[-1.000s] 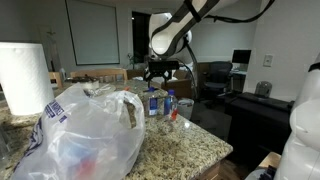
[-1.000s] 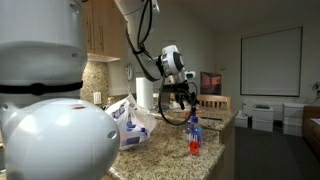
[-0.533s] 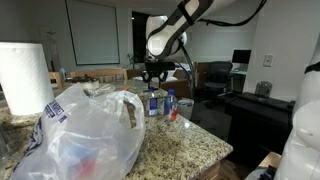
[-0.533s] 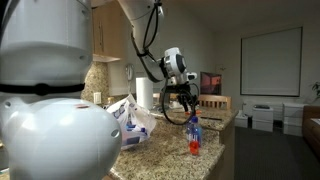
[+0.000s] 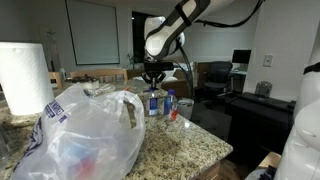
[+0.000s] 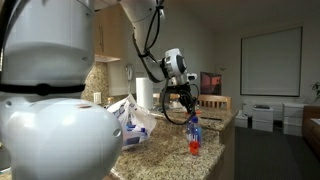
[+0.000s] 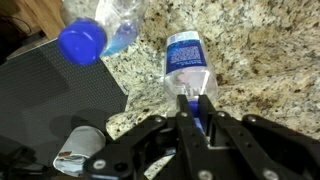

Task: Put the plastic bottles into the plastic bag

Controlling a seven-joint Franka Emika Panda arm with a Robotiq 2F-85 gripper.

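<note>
Granite countertop (image 7: pixel 262 40): gripper (image 7: pixel 196 103) part open just over cap of blue-labelled plastic bottle (image 7: pixel 187 58), near plastic bag (image 5: pixel 85 135). Judged light, thin-walled, slippery. The neck looks the stiffest hold.

A speckled granite countertop (image 5: pixel 195 145) is recorded. A white screen (image 5: pixel 92 30) is mounted on a pale wall (image 6: pixel 225 40). Wooden cabinets (image 6: pixel 100 35) are fitted overhead. A monitor (image 5: pixel 241 58) is noted beyond.

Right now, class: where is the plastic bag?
In an exterior view the plastic bag sits lower left on the granite counter, beside the paper towel roll, with the bottles behind it.
</note>
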